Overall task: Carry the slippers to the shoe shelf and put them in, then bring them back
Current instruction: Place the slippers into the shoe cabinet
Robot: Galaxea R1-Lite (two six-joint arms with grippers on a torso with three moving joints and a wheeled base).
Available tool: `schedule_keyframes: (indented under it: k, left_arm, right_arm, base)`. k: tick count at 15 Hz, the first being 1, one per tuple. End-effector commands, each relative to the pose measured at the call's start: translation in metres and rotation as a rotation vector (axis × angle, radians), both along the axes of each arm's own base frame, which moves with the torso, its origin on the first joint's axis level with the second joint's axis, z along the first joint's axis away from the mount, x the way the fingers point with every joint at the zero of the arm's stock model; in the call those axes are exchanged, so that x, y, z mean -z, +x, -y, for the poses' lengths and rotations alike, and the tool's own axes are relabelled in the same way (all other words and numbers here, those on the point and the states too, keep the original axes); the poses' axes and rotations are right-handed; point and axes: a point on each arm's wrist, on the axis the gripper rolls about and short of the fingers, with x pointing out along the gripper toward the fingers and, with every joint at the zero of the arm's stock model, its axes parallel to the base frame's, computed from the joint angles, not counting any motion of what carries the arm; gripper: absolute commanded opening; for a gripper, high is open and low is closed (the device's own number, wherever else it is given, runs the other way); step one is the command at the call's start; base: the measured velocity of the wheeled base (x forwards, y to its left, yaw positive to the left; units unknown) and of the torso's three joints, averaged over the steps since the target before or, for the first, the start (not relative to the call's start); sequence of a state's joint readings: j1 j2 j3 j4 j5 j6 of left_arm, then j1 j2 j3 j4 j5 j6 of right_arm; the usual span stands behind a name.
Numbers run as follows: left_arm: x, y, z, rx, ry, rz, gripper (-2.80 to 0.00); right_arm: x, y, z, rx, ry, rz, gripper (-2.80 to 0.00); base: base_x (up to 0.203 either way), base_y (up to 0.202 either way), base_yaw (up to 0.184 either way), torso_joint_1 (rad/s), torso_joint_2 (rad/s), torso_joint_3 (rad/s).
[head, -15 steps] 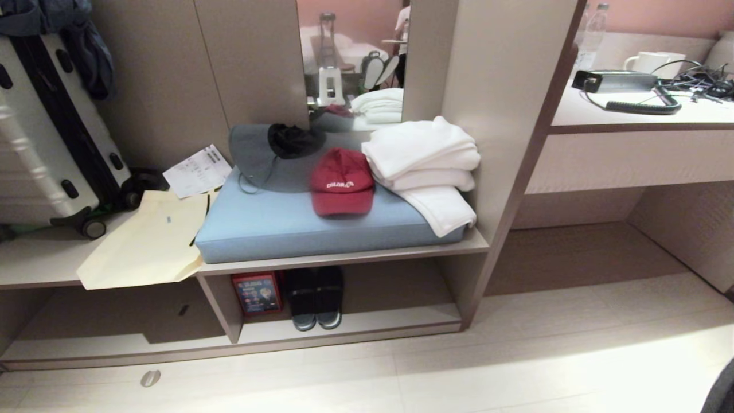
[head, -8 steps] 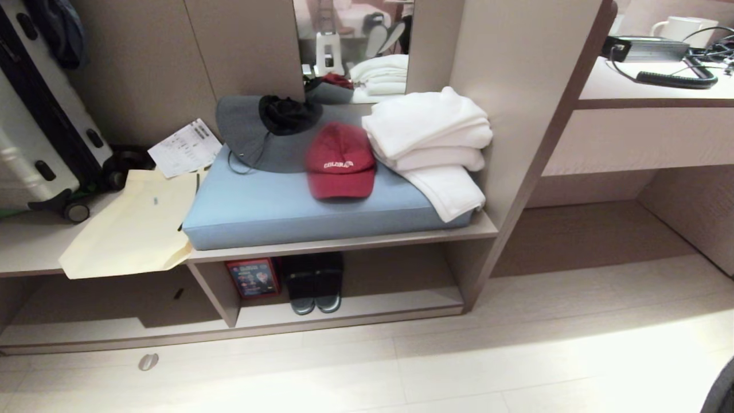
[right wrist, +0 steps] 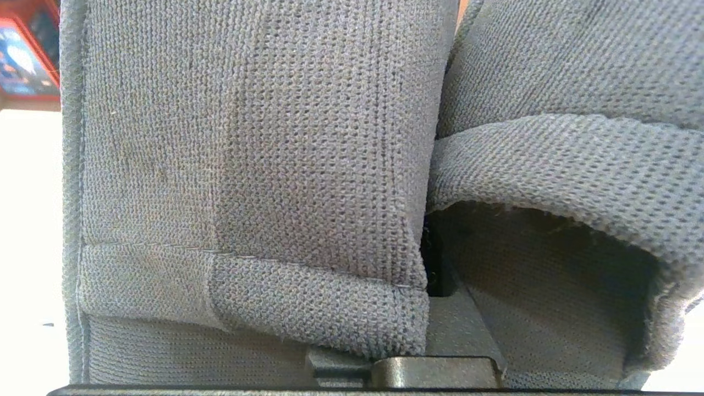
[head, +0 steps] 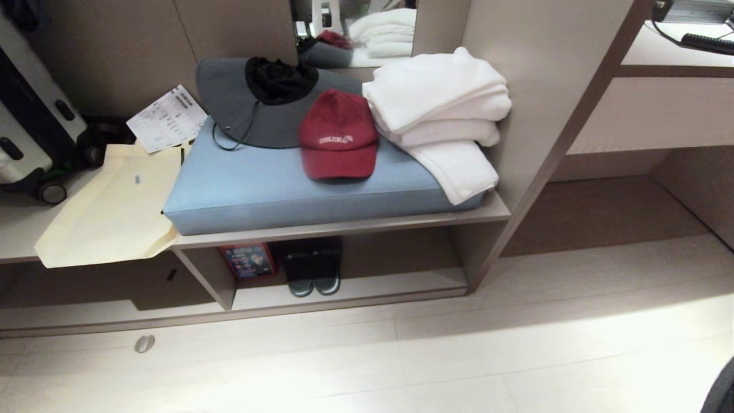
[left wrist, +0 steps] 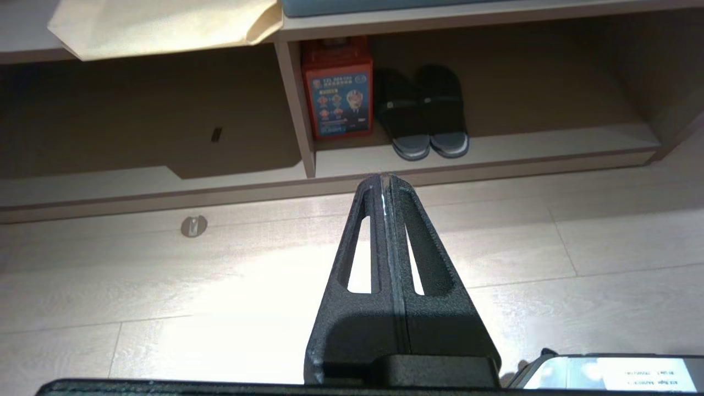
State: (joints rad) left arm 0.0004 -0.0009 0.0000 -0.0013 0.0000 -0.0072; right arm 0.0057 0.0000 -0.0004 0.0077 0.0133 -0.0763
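The shoe shelf (head: 367,295) sits low under the bench (head: 493,213), its right cubby already holding a darker pair (head: 313,269) beside a red box (head: 248,261), with bare board to their right, probably where the carried pair should go. The slippers (right wrist: 264,165) hang pressed together in the right gripper (right wrist: 434,275), its fingers clamped on the fabric so both travel as one bundle; they are soft grey-blue knit with folded, stitched collar edges. The left gripper (left wrist: 385,179) hangs idle above the floor, fingers closed on nothing.
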Motion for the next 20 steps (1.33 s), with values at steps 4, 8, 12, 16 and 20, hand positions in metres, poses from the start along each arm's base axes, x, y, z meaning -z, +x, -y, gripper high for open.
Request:
schedule_keyframes:
  k: [4,8,12,16,20]
  left_arm:
    - [0.0,0.0001,0.0,-0.001,0.0,-0.001,-2.8]
    - [0.0,0.0001,0.0,0.0,0.0,-0.001,-2.8]
    - [0.0,0.0001,0.0,-0.001,0.0,-0.001,-2.8]
    - [0.0,0.0001,0.0,-0.001,0.0,-0.001,-2.8]
    - [0.0,0.0001,0.0,0.0,0.0,-0.001,-2.8]
  right_arm:
    - [0.0001,0.0001,0.0,-0.001,0.0,-0.002,-2.8]
    - [0.0001,0.0001,0.0,-0.001,0.0,-0.002,-2.8]
    - [0.0001,0.0001,0.0,-0.001,0.0,-0.002,-2.8]
    - [0.0001,0.0001,0.0,-0.001,0.0,-0.002,-2.8]
    - [0.0001,0.0001,0.0,-0.001,0.0,-0.002,-2.8]
  base:
    - [0.0,0.0,0.0,0.006,0.01,-0.196]
    - [0.0,0.0,0.0,0.005,0.01,-0.196]
    - [0.0,0.0,0.0,-0.001,0.0,-0.194]
    - [0.0,0.0,0.0,0.007,0.0,-0.199]
    - [0.0,0.0,0.0,0.004,0.0,-0.195]
